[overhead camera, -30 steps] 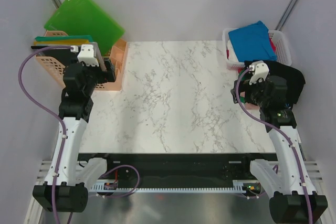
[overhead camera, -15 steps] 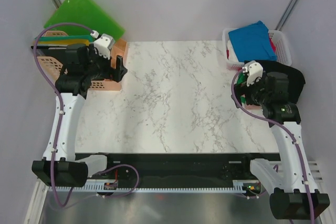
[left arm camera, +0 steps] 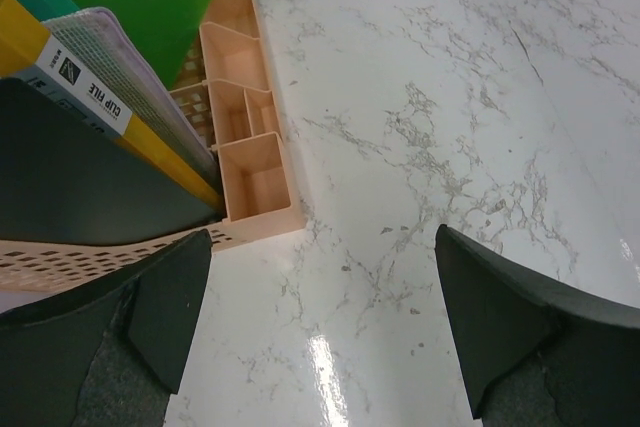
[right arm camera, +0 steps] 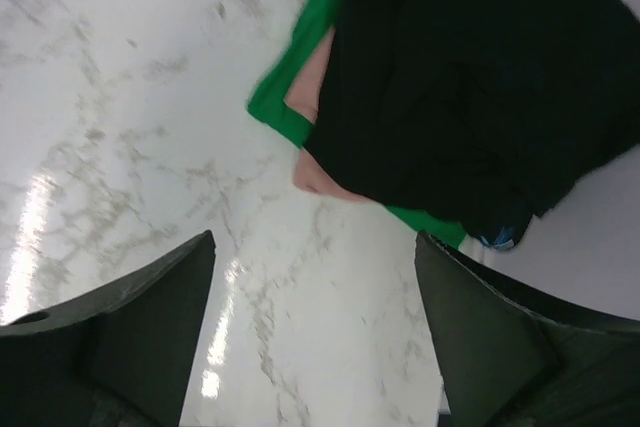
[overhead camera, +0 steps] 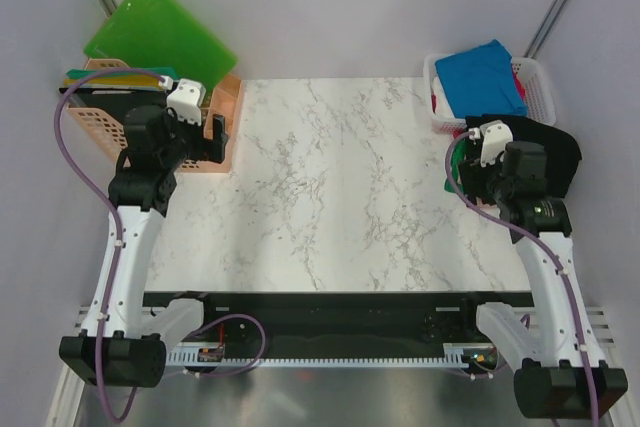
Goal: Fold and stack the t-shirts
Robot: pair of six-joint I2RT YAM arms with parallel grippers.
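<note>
I'm hovering the right gripper (right arm camera: 312, 247), fingers spread and empty, just beside the crumpled black cloth t-shirt (right arm camera: 460, 97) at the frame's right edge. The left gripper (left arm camera: 322, 247) is idling, released. The t-shirts under the black one are looking folded.

The marble tabletop (overhead camera: 330, 187) lies open between the peach organiser (overhead camera: 224, 115) at left and the t-shirt pile (overhead camera: 560, 144) at right.

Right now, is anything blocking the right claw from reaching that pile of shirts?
Nothing visible. The open right gripper hangs over the table; the black t-shirt, lying atop a green t-shirt and a pink t-shirt, is just ahead with only marble between.
</note>
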